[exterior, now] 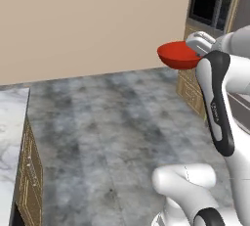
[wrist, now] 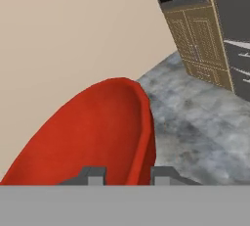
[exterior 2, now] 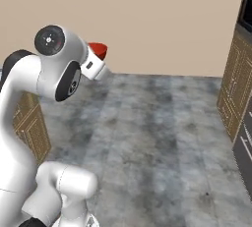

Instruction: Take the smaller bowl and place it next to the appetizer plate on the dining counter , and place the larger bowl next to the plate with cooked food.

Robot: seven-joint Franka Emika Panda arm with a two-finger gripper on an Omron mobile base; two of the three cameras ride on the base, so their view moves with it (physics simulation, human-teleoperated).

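My fingers point(wrist: 128, 175) gripped the rim of the red bowl point(wrist: 93, 137), holding it high above the grey floor point(exterior: 122, 132), near the wooden cabinets point(exterior: 193, 90), in front of the beige wall point(exterior: 88, 19)

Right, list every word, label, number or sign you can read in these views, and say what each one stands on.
None can be read.
The red bowl, held in the gripper, is plain.
The arm bears a small dark mark on its white link, too small to read.
The wall oven shows a dark door with no legible text.
The wooden cabinets carry only pattern.
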